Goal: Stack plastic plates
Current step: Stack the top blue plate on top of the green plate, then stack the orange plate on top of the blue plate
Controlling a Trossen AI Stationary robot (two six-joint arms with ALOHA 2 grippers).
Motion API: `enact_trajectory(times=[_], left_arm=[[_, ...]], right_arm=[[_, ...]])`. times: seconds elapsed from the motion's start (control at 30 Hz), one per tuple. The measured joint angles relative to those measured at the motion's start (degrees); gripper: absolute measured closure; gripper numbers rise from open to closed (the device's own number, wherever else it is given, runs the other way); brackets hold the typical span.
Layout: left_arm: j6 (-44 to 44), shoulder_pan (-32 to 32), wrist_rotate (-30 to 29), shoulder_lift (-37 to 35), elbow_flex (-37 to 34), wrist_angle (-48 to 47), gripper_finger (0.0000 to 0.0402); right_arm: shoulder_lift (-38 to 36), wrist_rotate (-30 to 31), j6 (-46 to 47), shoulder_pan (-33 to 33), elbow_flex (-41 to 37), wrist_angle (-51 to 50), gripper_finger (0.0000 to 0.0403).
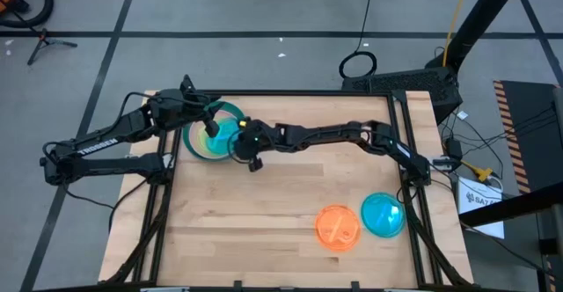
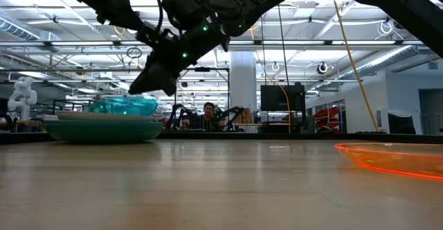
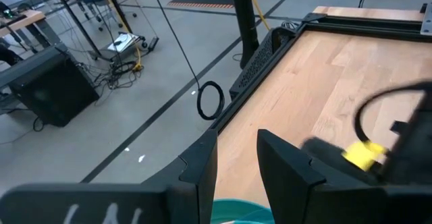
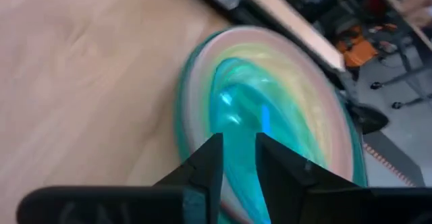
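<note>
A stack of plates (image 1: 199, 144) (image 2: 104, 129) stands near the table's far left corner, with a dark green plate at the bottom. A translucent blue plate (image 1: 222, 135) (image 2: 124, 105) (image 4: 236, 102) lies on top of it. My right gripper (image 1: 239, 140) (image 2: 149, 86) (image 4: 238, 150) reaches in from the right and is slightly open above this blue plate. My left gripper (image 1: 211, 125) (image 3: 236, 150) hangs over the stack's far side, fingers close together; it does not touch the stack. An orange plate (image 1: 338, 228) (image 2: 394, 159) and a second blue plate (image 1: 383, 215) lie flat near the near right corner. My right gripper holds nothing; the top blue plate is below the two fingers. The fingers slant down from the right. The plate rests on the stack below it.
The table's middle and near left show bare wood. A raised dark frame (image 1: 400, 134) runs along the table's edges. The two arms nearly meet above the stack. Beyond the far edge the low view shows a person seated among equipment.
</note>
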Motion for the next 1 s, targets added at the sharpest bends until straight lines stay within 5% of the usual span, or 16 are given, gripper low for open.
enact_trajectory(times=[0.5, 0.67, 1.0], left_arm=[[-0.87, 0.00, 0.04, 0.00, 0.00, -0.39, 0.0289], [-1.59, 0.00, 0.04, 0.00, 0.00, -0.94, 0.0289], [-7.11, 0.00, 1.24, 0.38, 0.00, -9.12, 0.0289]], right_arm=[[-2.50, 1.67, 11.79, -0.89, -0.02, 4.37, 0.0314], [-6.78, 8.01, 8.61, 0.55, -0.02, -3.86, 0.0320], [-13.65, 8.01, 9.54, 0.86, -0.02, -33.23, 0.0341]])
